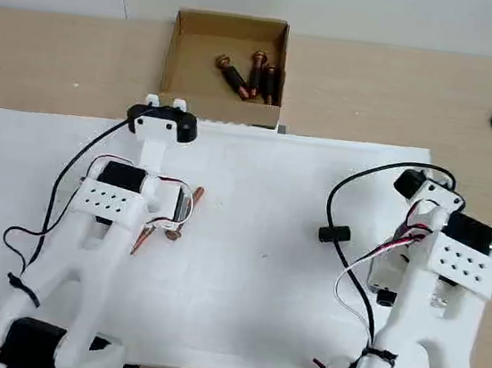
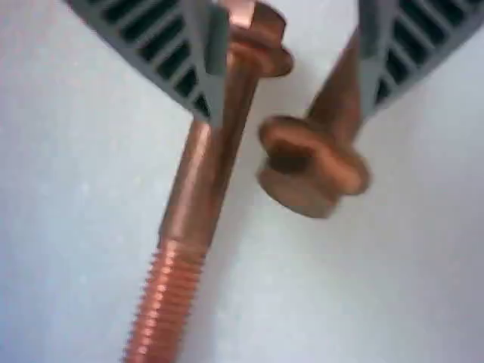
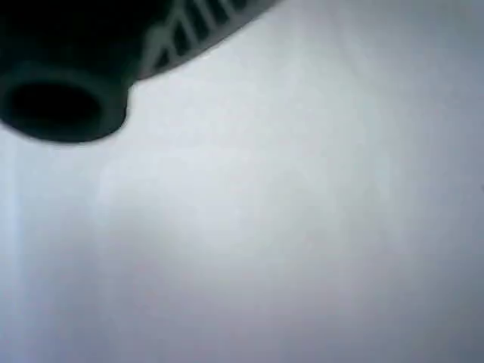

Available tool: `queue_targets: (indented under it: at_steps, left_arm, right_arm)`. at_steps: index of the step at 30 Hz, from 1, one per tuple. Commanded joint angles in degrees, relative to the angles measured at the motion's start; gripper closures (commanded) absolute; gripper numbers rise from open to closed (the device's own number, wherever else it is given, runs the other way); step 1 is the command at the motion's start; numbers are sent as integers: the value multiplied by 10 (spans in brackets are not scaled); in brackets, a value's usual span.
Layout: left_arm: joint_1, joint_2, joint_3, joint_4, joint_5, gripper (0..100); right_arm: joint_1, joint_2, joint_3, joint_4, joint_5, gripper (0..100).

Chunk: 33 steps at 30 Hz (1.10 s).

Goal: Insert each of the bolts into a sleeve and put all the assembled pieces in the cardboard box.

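Clearly, the left gripper (image 2: pixel 291 94) was spread open around two bolts (image 2: pixel 200 204) — likely so one could be grabbed; the right gripper's (image 3: pixel 162 45) hold could not be told.

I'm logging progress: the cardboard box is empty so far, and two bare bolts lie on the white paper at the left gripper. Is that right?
Not quite. The box is not empty: the high view shows assembled pieces lying in it. The rest holds: two bare bolts lie on the paper at the left gripper.
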Motion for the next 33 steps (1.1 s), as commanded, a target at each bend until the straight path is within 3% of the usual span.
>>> queue_targets:
  at_steps: [1,9,19,33]
  left_arm:
    - [-3,-9,-15,-4,-31,884]
    - [-4,-5,-73,61,-148,889]
    - [-67,-4,-78,20,-338,887]
    - [-53,91,-76,28,-353,888]
  right_arm:
    - [6,-16,-3,-9,1,994]
    - [6,-17,-3,-9,1,994]
    - [7,-17,-3,-9,1,994]
    - [7,-15,-3,-9,1,994]
